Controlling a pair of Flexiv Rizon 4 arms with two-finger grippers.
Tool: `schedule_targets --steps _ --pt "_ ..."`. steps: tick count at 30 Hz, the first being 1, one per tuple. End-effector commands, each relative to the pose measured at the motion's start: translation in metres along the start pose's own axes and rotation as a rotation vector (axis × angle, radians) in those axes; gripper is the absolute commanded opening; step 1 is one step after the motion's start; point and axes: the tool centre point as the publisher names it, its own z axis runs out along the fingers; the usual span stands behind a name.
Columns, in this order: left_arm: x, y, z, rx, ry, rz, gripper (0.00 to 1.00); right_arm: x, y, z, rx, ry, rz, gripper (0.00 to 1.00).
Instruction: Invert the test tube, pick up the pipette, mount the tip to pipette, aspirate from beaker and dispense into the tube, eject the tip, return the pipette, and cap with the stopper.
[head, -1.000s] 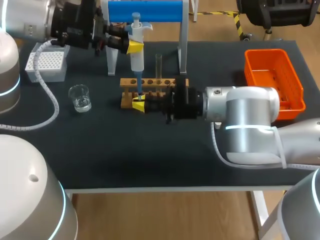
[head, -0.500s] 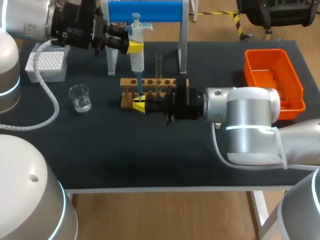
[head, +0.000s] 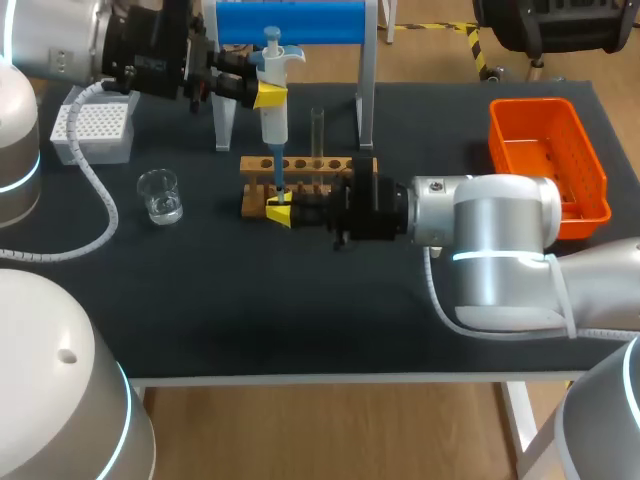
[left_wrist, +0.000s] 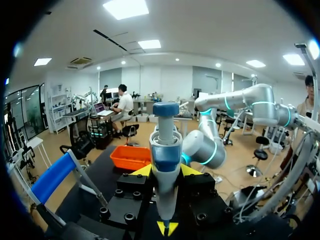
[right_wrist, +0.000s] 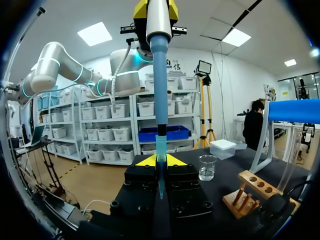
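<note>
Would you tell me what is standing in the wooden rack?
One clear test tube stands upright in the rack; its other visible holes look empty. The right gripper hides its lower front.

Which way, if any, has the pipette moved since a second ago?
No; the pipette still hangs over the same end of the wooden rack.
</note>
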Motion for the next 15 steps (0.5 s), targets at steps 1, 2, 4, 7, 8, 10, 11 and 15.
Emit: schedule_targets --steps 1,2,4,7,8,10,11,15 --pt "0.0002 0.0002 -0.0006 0.0 0.0 0.0 0.0 0.0003 0.0036 -0.0017 -0.001 -0.001 -0.004 0.0" --pt "0.0002 0.0002 -0.0006 0.0 0.0 0.0 0.0 0.0002 0.004 -0.0017 -0.002 -0.001 -0.005 0.0" --pt "0.0002 0.0002 -0.0006 0.0 0.0 0.0 0.0 0.0002 0.0051 -0.0014 -0.003 0.0 -0.008 0.0" --pt "0.0002 0.0002 -0.0006 0.0 0.0 0.0 0.0 0.0006 0.0077 -0.0006 -0.004 0.003 -0.013 0.0" --pt "0.0002 0.0002 -0.0006 0.0 0.0 0.0 0.0 0.0006 0.008 -0.0005 -0.004 0.003 -0.014 0.0" --pt "0.0002 0.0002 -0.0006 0.0 0.0 0.0 0.0 0.0006 0.0081 -0.0004 -0.004 0.004 -0.015 0.0" --pt "0.0002 0.0002 -0.0006 0.0 0.0 0.0 0.0 0.0007 0.0073 0.0 -0.002 0.004 -0.014 0.0" --pt "0.0002 0.0002 -0.0006 0.0 0.0 0.0 0.0 0.0012 0.0022 0.0003 0.007 0.004 -0.008 0.0"
